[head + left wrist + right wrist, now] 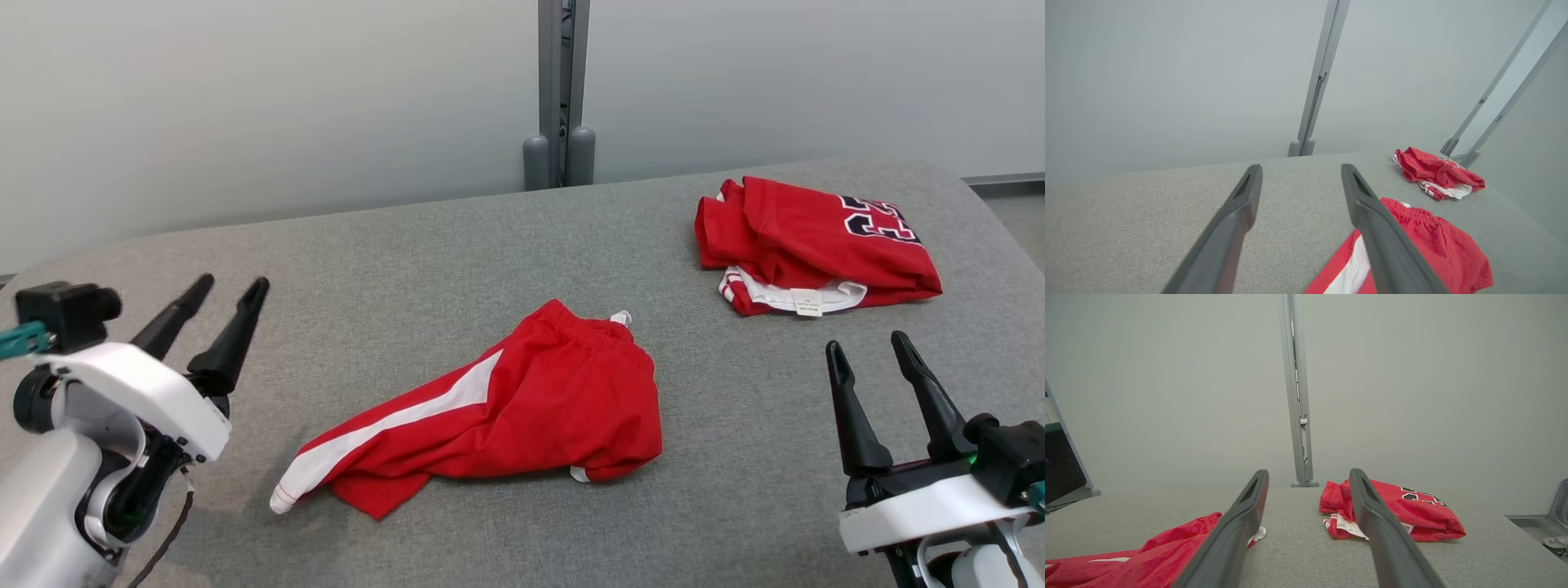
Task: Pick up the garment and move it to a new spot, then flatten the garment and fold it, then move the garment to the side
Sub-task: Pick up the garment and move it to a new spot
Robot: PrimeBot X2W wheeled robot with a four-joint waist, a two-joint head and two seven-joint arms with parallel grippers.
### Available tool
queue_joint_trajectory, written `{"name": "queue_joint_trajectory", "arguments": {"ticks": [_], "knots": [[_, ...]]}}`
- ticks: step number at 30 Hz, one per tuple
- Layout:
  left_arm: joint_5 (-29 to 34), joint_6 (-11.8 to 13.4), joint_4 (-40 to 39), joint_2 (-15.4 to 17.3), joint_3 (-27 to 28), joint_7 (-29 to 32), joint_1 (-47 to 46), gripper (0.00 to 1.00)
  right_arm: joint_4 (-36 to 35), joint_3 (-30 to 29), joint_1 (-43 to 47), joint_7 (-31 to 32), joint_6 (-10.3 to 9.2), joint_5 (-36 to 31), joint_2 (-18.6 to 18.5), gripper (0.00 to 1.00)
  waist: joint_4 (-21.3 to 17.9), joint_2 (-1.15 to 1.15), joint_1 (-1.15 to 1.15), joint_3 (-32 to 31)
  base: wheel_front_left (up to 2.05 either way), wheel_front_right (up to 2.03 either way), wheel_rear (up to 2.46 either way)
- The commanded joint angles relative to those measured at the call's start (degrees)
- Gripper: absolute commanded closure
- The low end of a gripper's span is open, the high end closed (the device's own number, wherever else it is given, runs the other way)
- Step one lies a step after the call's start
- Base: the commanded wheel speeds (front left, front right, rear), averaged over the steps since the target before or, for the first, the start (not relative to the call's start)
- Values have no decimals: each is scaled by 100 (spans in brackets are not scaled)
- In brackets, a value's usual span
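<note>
While left gripper (232, 282) and right gripper (865, 343) gape empty, shorts (522, 408) slant lower-left to upper-right mid-frame; I judge left nearer.

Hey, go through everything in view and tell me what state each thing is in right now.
Red shorts, rumpled, unfolded, lying loose on the grey table.
Red jersey, folded, lying at the far right.
Left gripper, fingers open, empty.
Right gripper, fingers open, empty.

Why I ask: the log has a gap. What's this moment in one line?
shorts: crumpled, centre | jersey: folded, far right | left gripper: open, empty | right gripper: open, empty
</note>
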Motion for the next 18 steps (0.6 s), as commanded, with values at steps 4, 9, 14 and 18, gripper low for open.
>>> {"name": "queue_joint_trajectory", "arguments": {"ticks": [4,9,14,18], "knots": [[221,636,-622,56,288,-812,637,0,-85,21,88,-27,1,25,-9,0,-13,0,0,-33,0,0,0],[542,1209,-1047,-230,605,-1248,1375,0,-120,24,179,-27,1,49,71,0,-8,0,0,-1,0,0,0],[1475,1429,-1323,-859,1302,-1280,2162,0,-91,-37,208,-27,1,-49,278,0,-10,0,0,18,0,0,0],[2098,1384,-1422,-1332,1824,-1277,2541,0,-115,-62,238,-27,1,-57,349,0,-5,0,0,18,0,0,0]]}}
